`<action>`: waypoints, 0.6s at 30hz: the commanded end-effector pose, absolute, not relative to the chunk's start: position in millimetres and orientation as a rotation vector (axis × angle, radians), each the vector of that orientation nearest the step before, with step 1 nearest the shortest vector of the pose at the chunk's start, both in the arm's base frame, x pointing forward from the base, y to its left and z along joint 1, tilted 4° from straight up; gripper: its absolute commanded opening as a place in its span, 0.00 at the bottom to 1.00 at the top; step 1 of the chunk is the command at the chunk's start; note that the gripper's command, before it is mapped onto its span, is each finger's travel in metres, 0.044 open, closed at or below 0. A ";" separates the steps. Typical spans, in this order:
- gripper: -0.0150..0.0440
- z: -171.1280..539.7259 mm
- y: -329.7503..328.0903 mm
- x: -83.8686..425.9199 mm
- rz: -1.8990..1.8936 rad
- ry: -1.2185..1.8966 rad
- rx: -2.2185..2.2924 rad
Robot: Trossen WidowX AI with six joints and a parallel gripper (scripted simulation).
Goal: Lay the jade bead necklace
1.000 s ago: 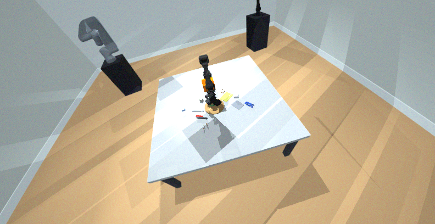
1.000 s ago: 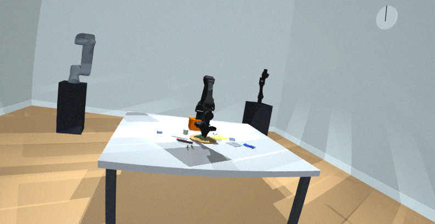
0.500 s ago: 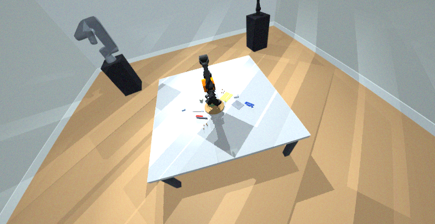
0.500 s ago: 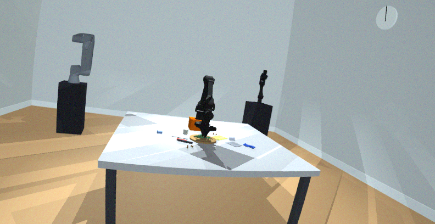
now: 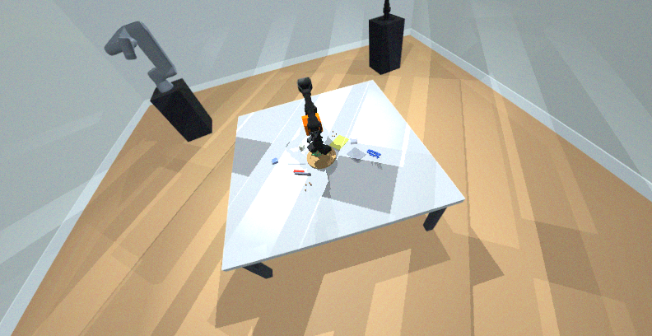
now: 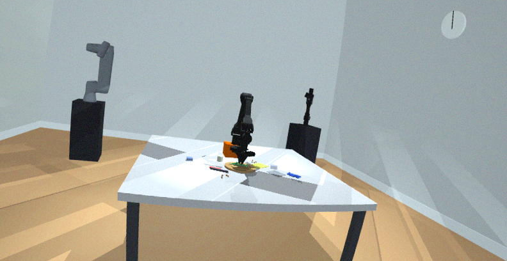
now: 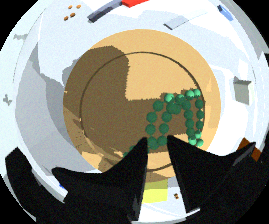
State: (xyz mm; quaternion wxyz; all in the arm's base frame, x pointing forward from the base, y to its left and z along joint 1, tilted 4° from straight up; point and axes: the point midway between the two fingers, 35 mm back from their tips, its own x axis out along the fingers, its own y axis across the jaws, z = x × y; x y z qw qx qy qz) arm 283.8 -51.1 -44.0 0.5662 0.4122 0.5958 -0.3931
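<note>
The round wooden bead board (image 5: 321, 163) (image 6: 240, 170) (image 7: 145, 40) lies on the table, with a thin circular groove (image 7: 142, 52). The jade bead necklace (image 6: 233, 164) (image 7: 174, 107) lies bunched on the board's right half in the wrist view, in uneven loops. Some beads run along the groove's right side; others lie inside the ring, and a few show beside the left finger. My gripper (image 6: 241, 163) (image 7: 158, 140) points down low over the board, its fingers shut on the necklace near the lower part of the ring. The fingertips partly hide the pinched beads.
An orange block (image 6: 228, 149) stands behind the board, near the arm. A yellow sheet (image 5: 339, 142) (image 7: 155, 191) and a blue item (image 5: 373, 153) (image 6: 293, 174) lie right of it in the top and exterior views. A red item (image 5: 299, 170) and a pale cube (image 6: 219, 158) (image 7: 243, 91) lie left.
</note>
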 end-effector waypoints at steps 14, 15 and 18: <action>0.25 -48.6 -51.1 280.0 -0.928 1.403 0.963; 0.30 -45.9 -51.0 282.8 -0.922 1.396 0.970; 0.43 -45.9 -51.0 282.8 -0.922 1.396 0.970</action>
